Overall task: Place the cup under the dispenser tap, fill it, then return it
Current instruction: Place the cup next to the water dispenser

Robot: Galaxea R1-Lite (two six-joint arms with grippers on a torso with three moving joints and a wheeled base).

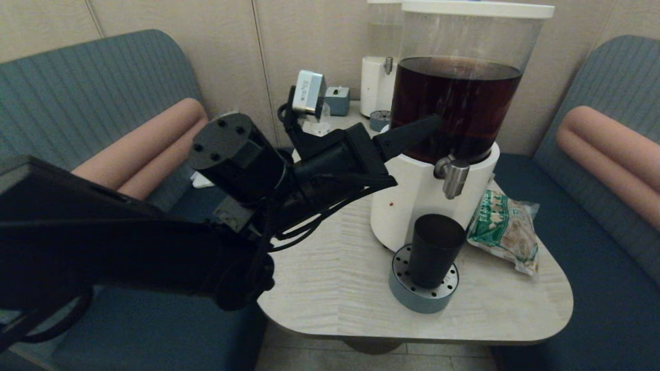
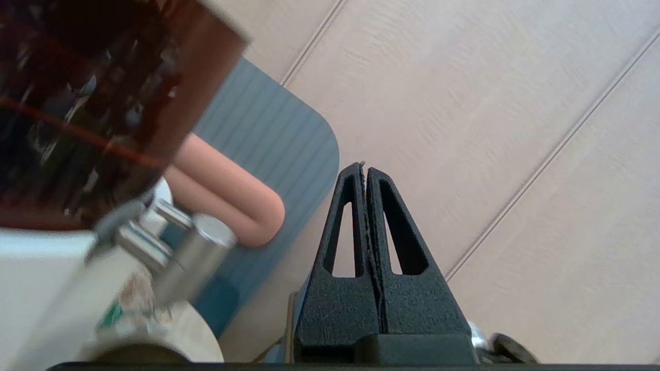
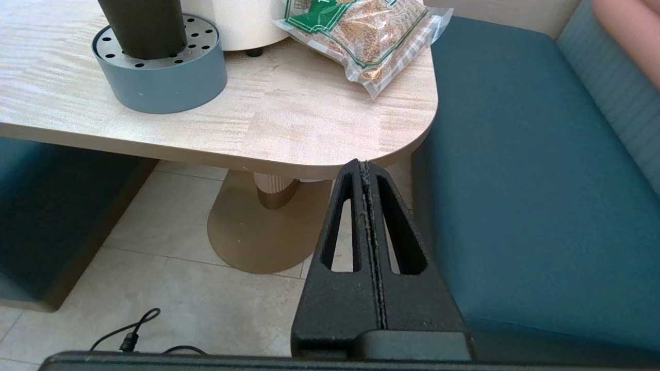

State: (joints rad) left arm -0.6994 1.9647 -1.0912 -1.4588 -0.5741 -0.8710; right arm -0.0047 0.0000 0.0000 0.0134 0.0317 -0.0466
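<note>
The black cup (image 1: 434,249) stands upright on a round grey drip tray (image 1: 423,296), right under the steel dispenser tap (image 1: 454,175) of the big dispenser (image 1: 412,206) with dark brown liquid. The cup (image 3: 142,26) and tray (image 3: 160,77) also show in the right wrist view. My left gripper (image 1: 435,121) is shut and empty, raised in front of the tank, up and left of the tap (image 2: 191,257). In the left wrist view its gripper (image 2: 365,167) points past the tap toward the wall. My right gripper (image 3: 365,164) is shut and empty, parked low off the table's near right corner.
A sealed bag of grain (image 1: 508,229) lies right of the dispenser. A smaller dispenser (image 1: 379,77) with clear liquid and a small grey box (image 1: 337,99) stand at the back. Blue bench seats (image 1: 582,247) flank the table (image 1: 335,278).
</note>
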